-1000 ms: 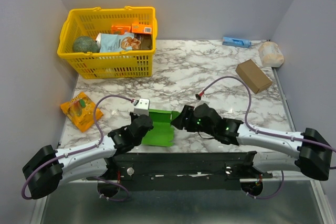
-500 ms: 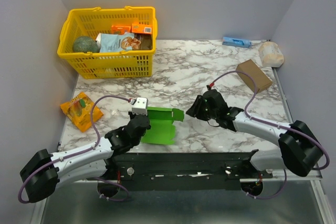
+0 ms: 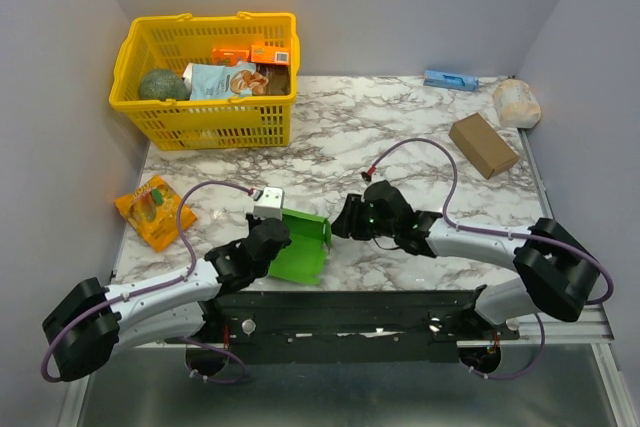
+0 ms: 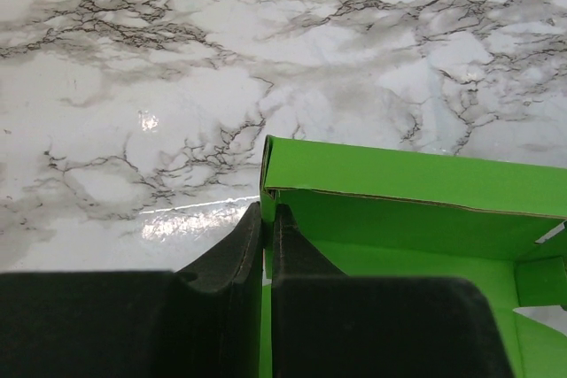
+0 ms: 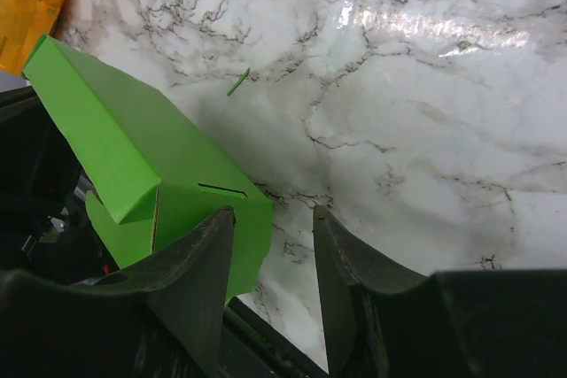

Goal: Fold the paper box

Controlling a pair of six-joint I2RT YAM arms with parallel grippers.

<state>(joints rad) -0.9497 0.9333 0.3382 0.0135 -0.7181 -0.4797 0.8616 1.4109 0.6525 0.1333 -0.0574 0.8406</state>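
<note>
A bright green thin-card paper box (image 3: 308, 247) lay partly folded on the white marble-patterned table (image 3: 400, 137). It sat close to the near edge, a little left of centre, between the two grippers. Its far-right panel stood tilted up off the table.

The left gripper (image 4: 267, 214) was closed tight on the box's left wall, its black fingers (image 4: 239, 250) pinching the card's upright edge, with the green floor of the box to their right.

The right gripper (image 5: 273, 216) stood just right of the box with its jaws apart. A corner of the raised green panel reached into the gap beside one finger, and bare marble showed across the remainder, so it gripped nothing.

A yellow plastic basket (image 3: 205, 112) of groceries stood at the far left. A flat orange packet (image 3: 153, 209) lay at the left edge, and a brown cardboard box (image 3: 483, 144) lay far right.
</note>
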